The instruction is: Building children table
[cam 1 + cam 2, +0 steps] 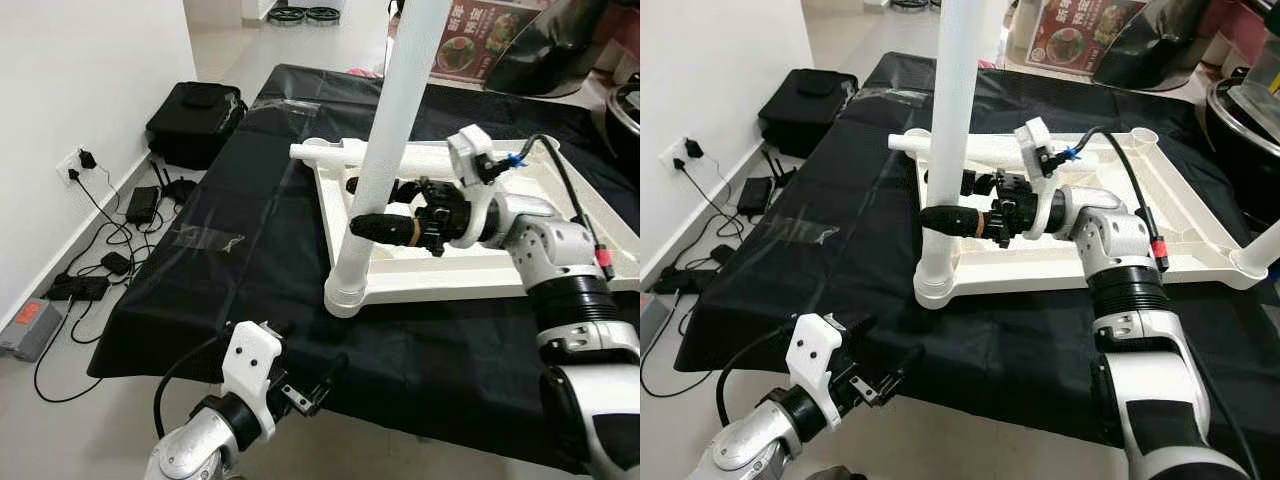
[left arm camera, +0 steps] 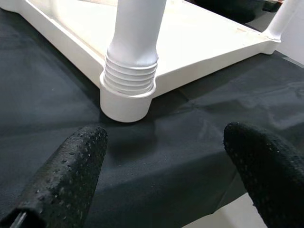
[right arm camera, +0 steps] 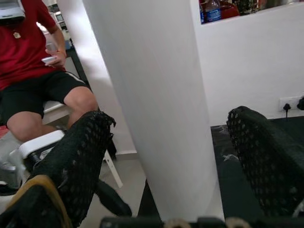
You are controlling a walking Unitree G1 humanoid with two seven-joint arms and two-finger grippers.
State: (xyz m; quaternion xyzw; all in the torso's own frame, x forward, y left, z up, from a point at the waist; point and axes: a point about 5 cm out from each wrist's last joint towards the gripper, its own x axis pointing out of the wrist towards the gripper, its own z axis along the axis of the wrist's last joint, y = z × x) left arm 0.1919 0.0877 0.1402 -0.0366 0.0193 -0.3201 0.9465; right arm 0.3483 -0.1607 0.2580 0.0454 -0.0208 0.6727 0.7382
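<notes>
Centre of the head views: an inverted white tabletop (image 1: 560, 215) lies on a black cloth (image 1: 250, 260) covering a work surface. A white leg (image 1: 385, 150) stands upright in the near-left corner socket (image 2: 127, 102), its ribbed base seated in the collar; it rises out of the top of the frame. A second leg (image 1: 330, 152) lies flat along the tabletop's far-left edge.

Right gripper (image 3: 166, 156): reaches in from the right of the frame at mid-height of the upright leg. Its fingers (image 3: 78, 152) are spread wide on either side of the leg, which sits between them; the wrist view shows gaps on both sides, so no contact is evident.

Left gripper (image 2: 166, 161): lower left of the frame, over the near edge of the cloth, pointing at the socket. Its fingers (image 2: 66, 175) are wide apart and hold nothing.

Left edge: a white wall with an outlet (image 1: 78, 163), cables and adapters (image 1: 110, 250) on the floor, and a black bag (image 1: 195, 120). In the right wrist view, a seated person (image 3: 33, 71) in a red shirt and black shorts appears beyond the leg.
</notes>
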